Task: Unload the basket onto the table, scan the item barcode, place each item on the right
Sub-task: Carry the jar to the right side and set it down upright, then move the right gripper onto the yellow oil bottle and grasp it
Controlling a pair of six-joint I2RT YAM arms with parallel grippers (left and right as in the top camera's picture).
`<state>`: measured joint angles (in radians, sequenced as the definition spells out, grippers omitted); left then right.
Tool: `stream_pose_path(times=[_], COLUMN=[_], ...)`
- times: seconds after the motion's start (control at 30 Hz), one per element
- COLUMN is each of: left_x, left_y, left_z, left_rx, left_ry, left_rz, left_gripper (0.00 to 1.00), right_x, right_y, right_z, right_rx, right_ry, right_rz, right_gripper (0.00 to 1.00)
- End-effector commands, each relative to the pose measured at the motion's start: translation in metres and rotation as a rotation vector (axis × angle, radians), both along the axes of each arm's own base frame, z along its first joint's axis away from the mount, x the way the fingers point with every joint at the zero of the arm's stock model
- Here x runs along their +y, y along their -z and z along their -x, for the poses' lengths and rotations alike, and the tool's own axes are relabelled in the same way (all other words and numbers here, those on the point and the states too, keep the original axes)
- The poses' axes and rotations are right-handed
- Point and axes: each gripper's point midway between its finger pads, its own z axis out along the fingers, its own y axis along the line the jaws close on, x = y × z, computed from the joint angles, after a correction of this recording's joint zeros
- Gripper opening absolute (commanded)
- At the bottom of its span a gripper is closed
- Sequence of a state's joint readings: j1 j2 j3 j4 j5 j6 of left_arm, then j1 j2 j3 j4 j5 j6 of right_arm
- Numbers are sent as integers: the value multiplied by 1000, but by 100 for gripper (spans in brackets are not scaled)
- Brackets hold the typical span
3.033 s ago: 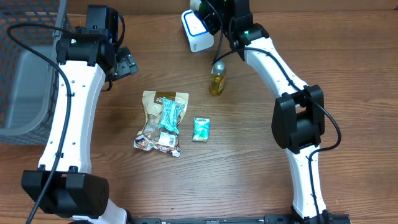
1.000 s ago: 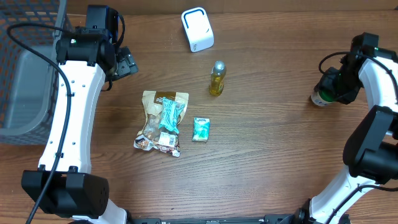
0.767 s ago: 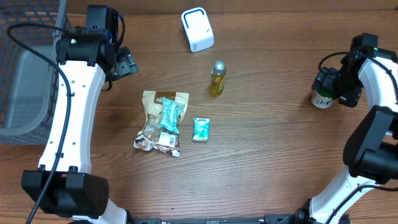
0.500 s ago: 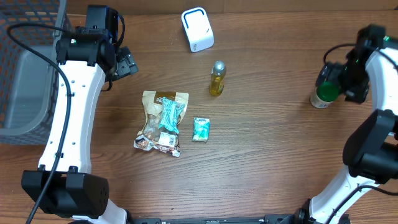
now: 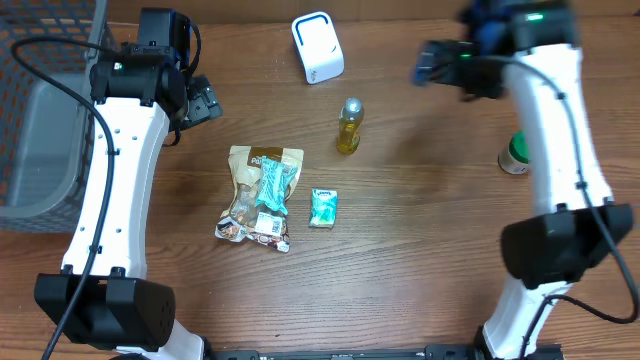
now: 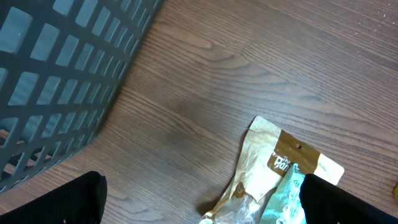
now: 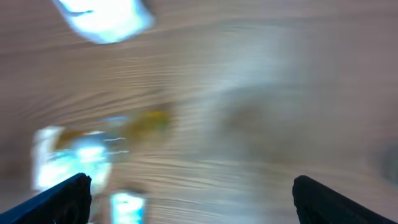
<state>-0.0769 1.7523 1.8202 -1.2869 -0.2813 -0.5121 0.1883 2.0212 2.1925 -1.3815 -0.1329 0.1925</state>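
Brown wood grain is seen on the table (image 5: 420,260), grey mesh on the basket (image 5: 30,60). The scanner (image 5: 317,47) is noted as white with blue edging, the bottle (image 5: 349,127) yellow with a silver cap. The snack bag (image 5: 245,195) is marked tan-brown with a teal packet (image 5: 272,185) across it; the small pouch (image 5: 322,207) is teal, the tub (image 5: 511,155) white with a green lid.

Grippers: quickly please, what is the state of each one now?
Left gripper: open, holding nothing.
Right gripper: open, holding nothing; its wrist view is blurred, but the fingers stand wide apart.
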Motion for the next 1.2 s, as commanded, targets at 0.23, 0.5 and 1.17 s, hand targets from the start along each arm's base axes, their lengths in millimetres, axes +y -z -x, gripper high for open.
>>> stream_pose_path(times=[0.23,0.5,1.17], left_x=[1,1,1], left_y=[-12,-12,-12], left_z=[-1,-1,-1], left_rx=[-30,-30,-30], left_ry=[14,14,14], left_rz=[-17,-17,-17], left_gripper=[100,100,100], right_x=[81,98,98], right_y=[16,76,132], right_z=[-4,-3,7], right_rx=[-58,64,226], right_ry=[87,61,110], right_rz=[16,68,100], right_gripper=[95,86,52])
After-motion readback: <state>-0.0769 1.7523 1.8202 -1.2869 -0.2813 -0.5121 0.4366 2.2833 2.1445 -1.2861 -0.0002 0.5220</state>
